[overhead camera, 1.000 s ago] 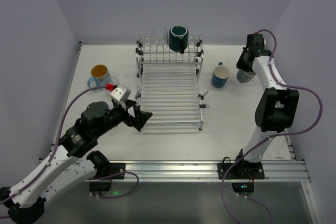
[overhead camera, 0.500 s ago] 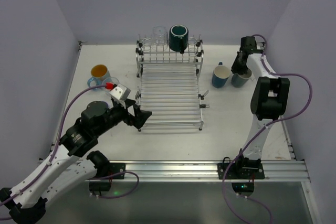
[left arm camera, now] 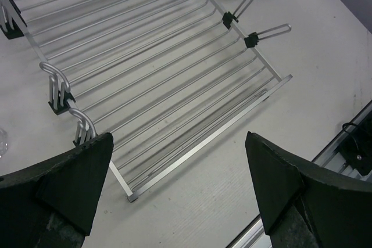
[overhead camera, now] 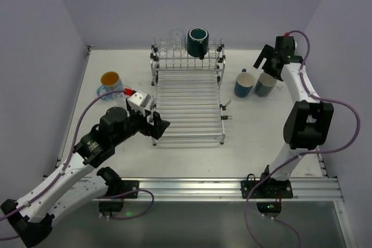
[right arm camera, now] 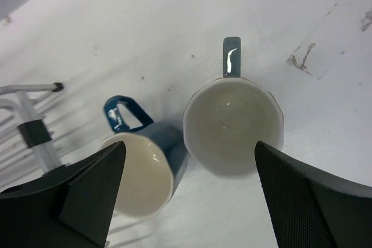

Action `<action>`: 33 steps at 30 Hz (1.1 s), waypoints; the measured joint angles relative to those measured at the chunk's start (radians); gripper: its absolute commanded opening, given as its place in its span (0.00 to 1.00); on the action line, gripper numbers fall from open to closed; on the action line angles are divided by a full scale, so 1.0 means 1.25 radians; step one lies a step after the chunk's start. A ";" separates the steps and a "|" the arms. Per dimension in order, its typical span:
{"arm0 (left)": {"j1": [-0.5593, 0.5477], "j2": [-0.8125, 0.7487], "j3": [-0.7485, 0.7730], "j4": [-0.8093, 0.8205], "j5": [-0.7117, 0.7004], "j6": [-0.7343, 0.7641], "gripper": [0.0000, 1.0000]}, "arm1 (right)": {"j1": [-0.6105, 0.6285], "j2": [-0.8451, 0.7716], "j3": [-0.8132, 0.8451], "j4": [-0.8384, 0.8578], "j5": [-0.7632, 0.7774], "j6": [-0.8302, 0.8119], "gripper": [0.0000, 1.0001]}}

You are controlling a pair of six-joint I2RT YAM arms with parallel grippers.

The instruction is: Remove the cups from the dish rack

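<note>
**Entry: rack unload, mid-task**

- Dish rack [overhead camera: 189,105]: centre of top view. Flat tray bare of cups. Rear tier holds a teal mug [overhead camera: 197,41], top centre, w/ clear tumblers [overhead camera: 175,36] just left of it.
- Already off the rack: dark blue mug [overhead camera: 244,83] and grey-blue mug [overhead camera: 266,83], upright and just beside each other on the table, right of rack. Light blue mug w/ orange inside [overhead camera: 110,81] at left of frame.
- Right gripper [overhead camera: 264,62]: upper right, above the grey-blue mug. Jaws spread wide, nothing held. Wrist view looks straight down into both mugs.
- Left gripper [overhead camera: 158,126]: at the tray's near-left corner. Jaws wide apart, empty. Wrist view shows mostly bare slats.
- Step (judged): set-down of the grey-blue mug is done and the right arm is clearing off.
- Next (judged): reach to the rear tier for the teal mug. Needs a grip on rim or handle and a lift clear of the wires. Tumblers sit close by, so approach w/ care.
- Change vs 0.5 s ago: the right gripper was low against the grey-blue mug and now sits higher, w/ the mug standing free. The left gripper has edged up-frame, closer to the tray.
</note>
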 measured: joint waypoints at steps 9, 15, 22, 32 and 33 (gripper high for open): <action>0.000 0.133 0.154 0.006 -0.053 -0.048 1.00 | 0.000 -0.468 -0.410 0.264 -0.121 0.085 0.97; 0.001 0.315 0.379 0.054 -0.130 -0.029 1.00 | 0.011 -0.699 -0.730 0.430 -0.244 0.176 0.96; 0.045 0.588 0.669 0.071 -0.134 0.048 0.96 | 0.018 -0.862 -0.843 0.468 -0.315 0.196 0.96; 0.131 0.830 0.907 0.002 -0.099 0.098 0.93 | 0.018 -0.906 -0.863 0.508 -0.360 0.193 0.95; 0.131 0.842 0.917 -0.005 -0.102 0.103 0.92 | 0.018 -0.905 -0.868 0.509 -0.365 0.193 0.95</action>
